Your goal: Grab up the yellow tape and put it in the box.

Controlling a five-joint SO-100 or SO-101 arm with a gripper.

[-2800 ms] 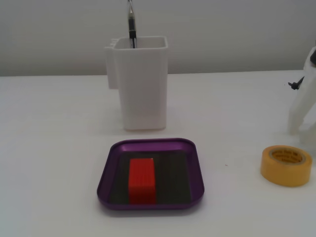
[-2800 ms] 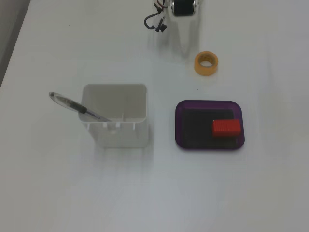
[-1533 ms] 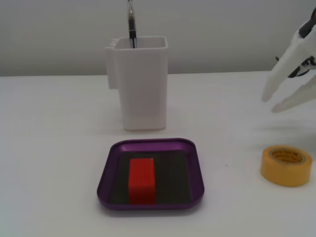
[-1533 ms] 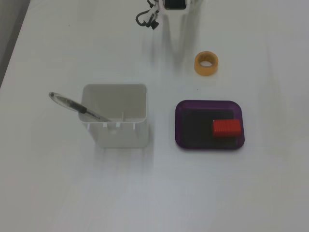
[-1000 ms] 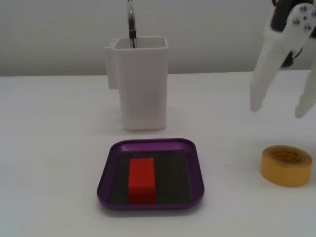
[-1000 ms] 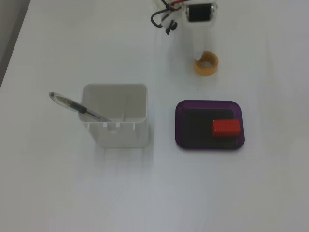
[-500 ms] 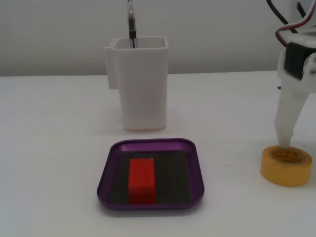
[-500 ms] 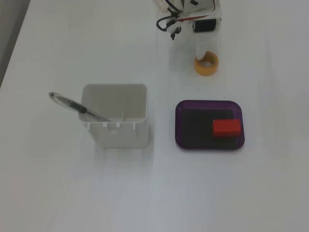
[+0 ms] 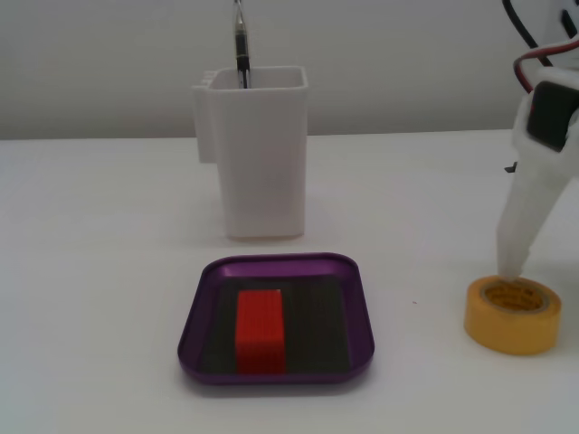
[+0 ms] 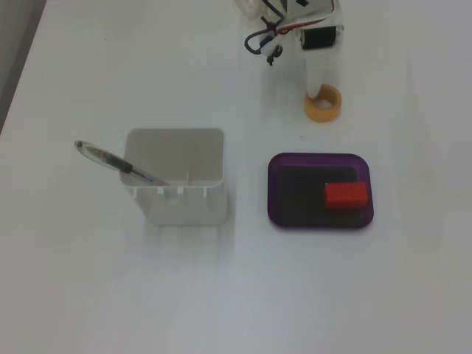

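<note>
in a fixed view my gripper [image 9: 517,282] stands at the far right, its tip down inside the hollow core of the tape [image 9: 512,316], which rests on the table [image 9: 99,271]. the box [image 9: 277,316] lies left of the tape, apart from it. a block [image 9: 261,331] lies in the box. a tall container [image 9: 254,154] stands behind the box, with a pen [image 9: 241,45] leaning in it.

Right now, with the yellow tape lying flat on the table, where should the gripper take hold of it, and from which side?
Probably from above, pinching the wall of the yellow tape: it lies flat with its hollow core facing up, so one finger fits inside and one outside. The gripper already reaches down into that core.
</note>
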